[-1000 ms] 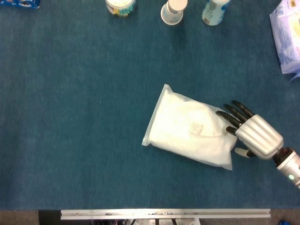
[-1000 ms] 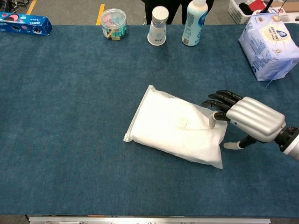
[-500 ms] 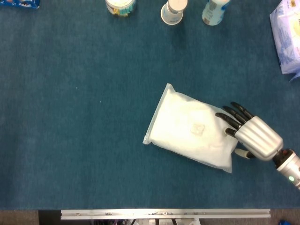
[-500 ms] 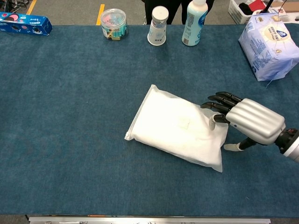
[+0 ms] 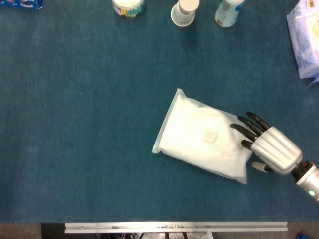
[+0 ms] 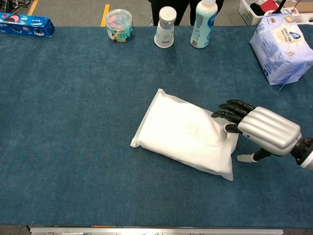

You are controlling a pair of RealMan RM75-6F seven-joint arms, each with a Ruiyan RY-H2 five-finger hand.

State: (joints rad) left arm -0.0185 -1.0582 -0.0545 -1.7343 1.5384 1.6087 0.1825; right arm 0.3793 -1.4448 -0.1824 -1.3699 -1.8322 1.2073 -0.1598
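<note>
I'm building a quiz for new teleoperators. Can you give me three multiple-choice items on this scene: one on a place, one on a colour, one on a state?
1. Where is the white bag?
A. mid-table, by the right hand
B. at the far left edge
C. on the blue box

2. What colour is the table cover?
A. red
B. dark blue
C. yellow

3. How does the bag lie?
A. upright
B. flat
C. lifted off the table

Answers:
1 A: the white bag lies mid-table with the right hand at its right end.
2 B: the table cover is dark blue.
3 B: it lies flat in both views.
</note>
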